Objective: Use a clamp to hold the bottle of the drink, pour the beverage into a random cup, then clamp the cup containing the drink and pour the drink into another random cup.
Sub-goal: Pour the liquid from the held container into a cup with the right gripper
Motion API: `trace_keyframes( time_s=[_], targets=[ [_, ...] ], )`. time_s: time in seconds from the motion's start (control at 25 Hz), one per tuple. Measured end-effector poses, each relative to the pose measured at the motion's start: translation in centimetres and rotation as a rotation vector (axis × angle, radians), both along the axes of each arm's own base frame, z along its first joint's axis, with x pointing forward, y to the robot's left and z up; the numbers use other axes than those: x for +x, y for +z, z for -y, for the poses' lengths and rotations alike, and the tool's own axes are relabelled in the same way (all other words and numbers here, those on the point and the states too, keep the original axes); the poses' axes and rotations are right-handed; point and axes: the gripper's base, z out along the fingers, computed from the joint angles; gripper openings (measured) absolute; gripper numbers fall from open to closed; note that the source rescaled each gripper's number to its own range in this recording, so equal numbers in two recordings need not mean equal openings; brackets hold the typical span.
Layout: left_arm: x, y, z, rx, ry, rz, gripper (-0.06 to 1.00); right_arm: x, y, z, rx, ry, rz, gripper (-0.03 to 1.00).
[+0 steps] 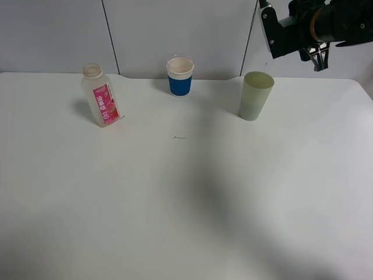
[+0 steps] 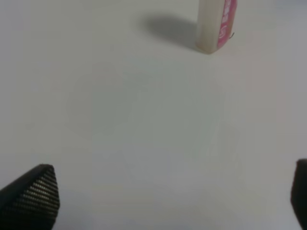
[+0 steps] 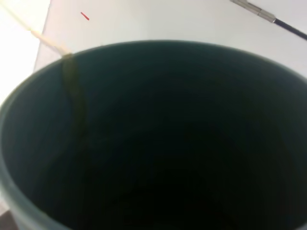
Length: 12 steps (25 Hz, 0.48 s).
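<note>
Two-arm pouring rig, seen from above and from both wrists. On my left, the left gripper (image 2: 172, 168) hangs high over the white worktop (image 1: 186, 204) with its fingers (image 2: 33, 194) released and spread wide, nothing between them; the bottle (image 1: 102, 96) stands upright ahead of it, well apart, near the far left of the worktop, its pink-and-white label facing the high camera. The blue cup with white rim (image 1: 180, 76) stands at the far middle, and the pale green tumbler (image 1: 254, 95) stands upright to its right, near the far edge. I have the right gripper (image 1: 317, 58) raised above and behind the pale green tumbler, off the worktop, at the upper right of the high view. Its fingers are clenched. The teal tumbler (image 3: 43, 143) fills the right wrist view with its dark inside turned to the lens, so I read it as carried by that gripper, though the place of contact is out of sight and I cannot make the tumbler out in the high view. A thin brownish streak of the beverage (image 3: 76, 96) runs down the inner wall from the rim.
</note>
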Motion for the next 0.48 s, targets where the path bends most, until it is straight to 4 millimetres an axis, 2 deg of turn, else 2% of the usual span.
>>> trace_keyframes(
  time_s=[0.48],
  targets=[
    [0.00, 0.00, 0.00, 0.000, 0.000, 0.000, 0.93, -0.07, 0.03, -0.55, 0.006, 0.014, 0.005, 0.00]
  ],
)
